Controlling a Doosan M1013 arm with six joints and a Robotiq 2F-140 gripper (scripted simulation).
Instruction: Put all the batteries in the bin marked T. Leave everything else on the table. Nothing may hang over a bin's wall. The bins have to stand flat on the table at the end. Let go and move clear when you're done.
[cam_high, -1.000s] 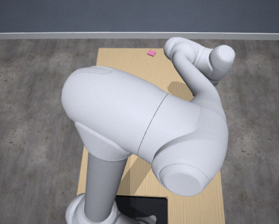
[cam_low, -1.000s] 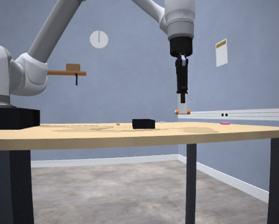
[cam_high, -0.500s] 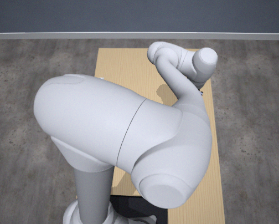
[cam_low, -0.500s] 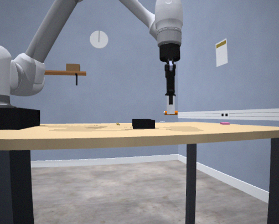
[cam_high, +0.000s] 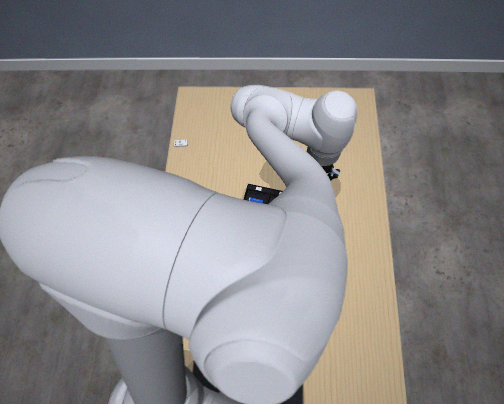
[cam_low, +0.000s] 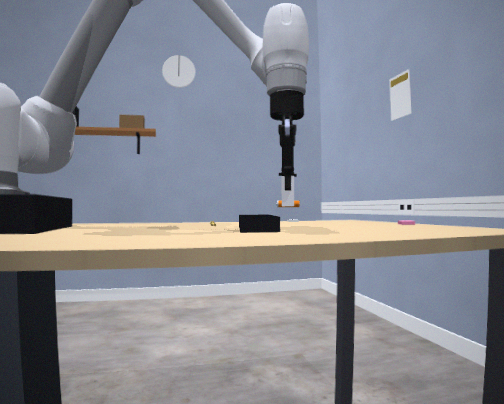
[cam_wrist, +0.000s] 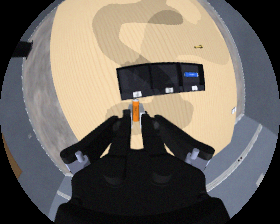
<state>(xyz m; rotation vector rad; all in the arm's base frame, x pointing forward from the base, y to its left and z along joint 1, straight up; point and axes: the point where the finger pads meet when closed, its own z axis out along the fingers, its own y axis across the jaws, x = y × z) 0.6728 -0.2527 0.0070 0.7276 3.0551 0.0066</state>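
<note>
Gripping a small orange cylindrical battery (cam_low: 295, 204) (cam_wrist: 135, 111) between the narrow-set fingertips of my black two-finger gripper (cam_low: 288, 189) (cam_wrist: 135, 109), I hold it level above the pale wooden table (cam_high: 360, 240) (cam_low: 200, 242) (cam_wrist: 75, 60). Beyond it in my wrist view stands a row of black rectangular bins (cam_high: 265, 188) (cam_low: 259, 223) (cam_wrist: 150, 76), with a blue cylindrical battery (cam_high: 256, 200) (cam_wrist: 191, 74) lying in the rightmost one. Farther off, a small brass-coloured piece (cam_low: 213, 224) (cam_wrist: 198, 47) lies on the table.

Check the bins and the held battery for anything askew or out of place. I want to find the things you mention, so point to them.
Nothing stands out: the black bins (cam_high: 263, 187) (cam_low: 259, 223) (cam_wrist: 135, 80) look flat on the table, the blue battery (cam_high: 256, 200) (cam_wrist: 191, 74) lies inside one, and the hand (cam_low: 288, 192) (cam_wrist: 135, 109) grips the orange battery (cam_low: 296, 203) (cam_wrist: 136, 112) above the table.
</note>
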